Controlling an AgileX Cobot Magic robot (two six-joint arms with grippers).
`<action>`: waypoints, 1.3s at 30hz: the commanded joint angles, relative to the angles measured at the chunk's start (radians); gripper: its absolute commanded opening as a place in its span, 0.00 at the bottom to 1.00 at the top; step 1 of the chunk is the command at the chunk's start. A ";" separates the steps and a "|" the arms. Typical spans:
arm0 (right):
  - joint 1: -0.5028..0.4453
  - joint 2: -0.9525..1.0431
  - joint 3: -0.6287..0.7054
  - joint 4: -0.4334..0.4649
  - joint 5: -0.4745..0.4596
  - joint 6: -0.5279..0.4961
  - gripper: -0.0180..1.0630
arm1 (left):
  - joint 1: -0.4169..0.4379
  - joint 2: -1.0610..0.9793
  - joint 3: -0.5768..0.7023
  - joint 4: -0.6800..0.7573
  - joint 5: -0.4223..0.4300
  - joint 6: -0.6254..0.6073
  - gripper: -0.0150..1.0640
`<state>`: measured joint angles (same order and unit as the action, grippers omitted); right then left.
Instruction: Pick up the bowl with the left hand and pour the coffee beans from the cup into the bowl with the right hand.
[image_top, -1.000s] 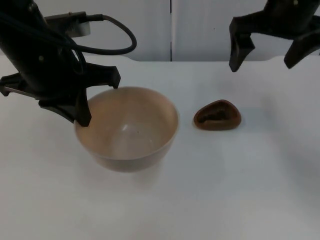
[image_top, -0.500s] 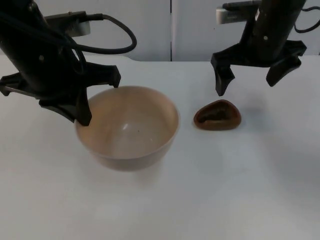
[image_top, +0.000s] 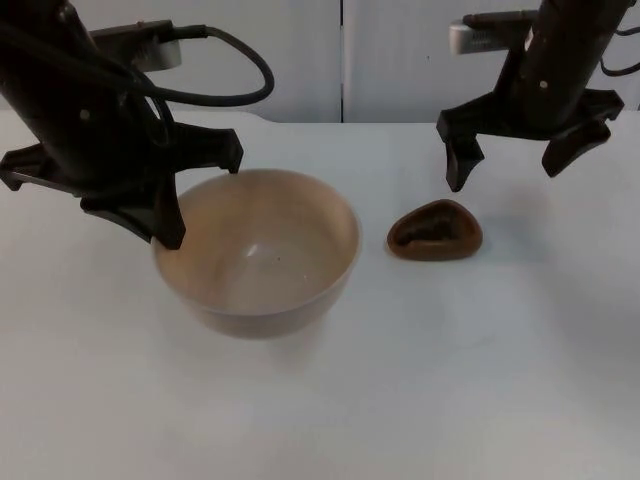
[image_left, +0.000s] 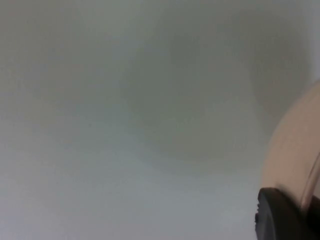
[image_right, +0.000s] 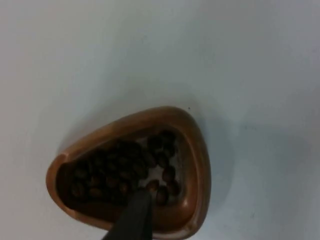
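I find the left gripper (image_top: 195, 195) clamped on the near-left rim of the bowl (image_top: 256, 255), holding it up off the table, while my right gripper (image_top: 505, 165) hangs spread wide above the bean-filled cup (image_top: 435, 231), lined up to grasp it for pouring.

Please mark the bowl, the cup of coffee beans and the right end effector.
bowl (image_top: 262, 262), top view: inner floor.
cup (image_right: 196, 155), right wrist view: brown rim.
coffee beans (image_right: 117, 167), right wrist view: middle of the pile.
right end effector (image_top: 505, 168), top view: midway between its spread fingertips.
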<state>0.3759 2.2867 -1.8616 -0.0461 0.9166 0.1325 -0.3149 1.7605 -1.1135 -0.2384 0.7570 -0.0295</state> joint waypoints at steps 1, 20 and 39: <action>0.000 -0.006 -0.008 0.004 -0.015 -0.010 0.89 | 0.002 -0.016 0.002 -0.015 -0.010 -0.001 0.01; -0.003 0.100 -0.008 0.009 -0.090 -0.010 0.81 | 0.002 -0.016 0.002 -0.015 -0.015 -0.001 0.01; -0.003 0.136 -0.008 0.026 -0.133 -0.010 0.76 | 0.002 -0.016 0.002 -0.015 -0.015 -0.001 0.01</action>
<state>0.3736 2.4223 -1.8616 -0.0163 0.7855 0.1306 -0.3149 1.7605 -1.1135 -0.2384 0.7447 -0.0295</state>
